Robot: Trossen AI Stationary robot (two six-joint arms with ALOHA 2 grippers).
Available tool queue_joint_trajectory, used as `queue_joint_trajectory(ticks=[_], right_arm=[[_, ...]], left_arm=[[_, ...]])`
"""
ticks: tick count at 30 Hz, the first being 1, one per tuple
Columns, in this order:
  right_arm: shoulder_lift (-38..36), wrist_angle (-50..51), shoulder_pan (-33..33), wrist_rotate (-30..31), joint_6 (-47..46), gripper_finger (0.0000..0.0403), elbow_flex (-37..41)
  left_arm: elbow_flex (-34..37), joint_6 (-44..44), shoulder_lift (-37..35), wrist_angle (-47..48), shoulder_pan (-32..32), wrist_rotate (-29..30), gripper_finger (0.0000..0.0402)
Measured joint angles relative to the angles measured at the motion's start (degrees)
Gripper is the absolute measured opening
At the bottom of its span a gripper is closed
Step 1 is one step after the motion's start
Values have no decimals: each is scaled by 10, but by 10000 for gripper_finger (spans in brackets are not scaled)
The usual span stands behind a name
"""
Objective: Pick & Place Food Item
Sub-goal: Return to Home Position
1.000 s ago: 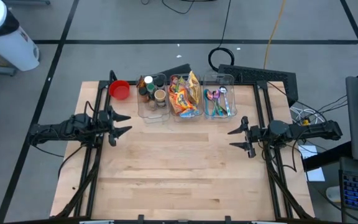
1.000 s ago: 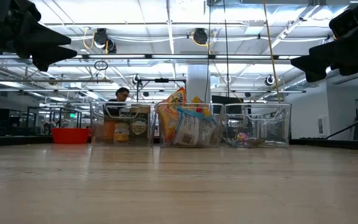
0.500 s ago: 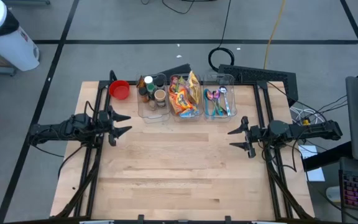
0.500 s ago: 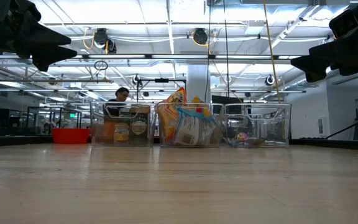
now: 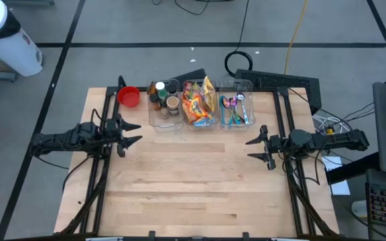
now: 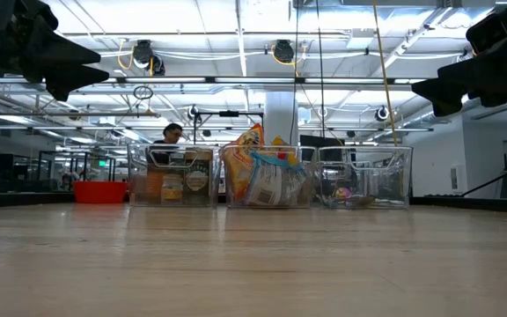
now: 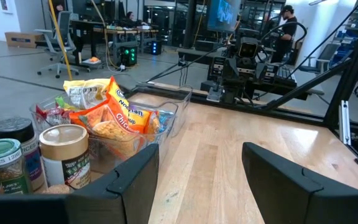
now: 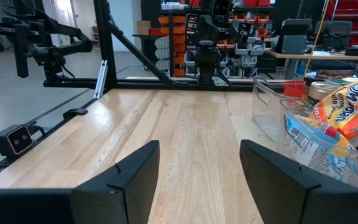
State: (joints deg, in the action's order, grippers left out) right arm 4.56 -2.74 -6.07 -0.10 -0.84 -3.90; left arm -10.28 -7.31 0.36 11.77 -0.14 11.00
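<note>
- Food is all binned: noodle packs stand in the middle bin. It sits about midway between the two pincers and off toward the far edge from both.
- Bottles are upright in the left bin, the bin closest to the left pincer. In that pincer's wrist view they sit just off to one side of its fingers, with the noodle packs right behind them.
- Spoons, blue and pink, lie in the right bin, the bin closest to the right pincer.
- The three bins stand side by side in one row. Can't tell whether their walls touch.
- Left pincer: released, fingers spread wide, nothing between them. It hovers over the left side of the tabletop, tips aimed at the right pincer.
- Right pincer: released too, and empty. It hovers over the right side, aimed back at the left one.
- In the low view both pincers hang well above the bin rims.
- Red bowl: past the left pincer toward the far edge, just beside the left bin on its outer side.
- Dark keyboard: beyond the right bin, farther from the right pincer than the bin is.
- Person: in the room behind the left bin, well apart from both pincers.
</note>
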Motion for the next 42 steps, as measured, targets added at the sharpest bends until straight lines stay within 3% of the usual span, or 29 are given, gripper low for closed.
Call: queue_joint_trajectory(ticks=[42], right_arm=[[0, 0, 0, 0, 0, 216, 0]], left_arm=[[0, 0, 0, 0, 0, 0, 239]])
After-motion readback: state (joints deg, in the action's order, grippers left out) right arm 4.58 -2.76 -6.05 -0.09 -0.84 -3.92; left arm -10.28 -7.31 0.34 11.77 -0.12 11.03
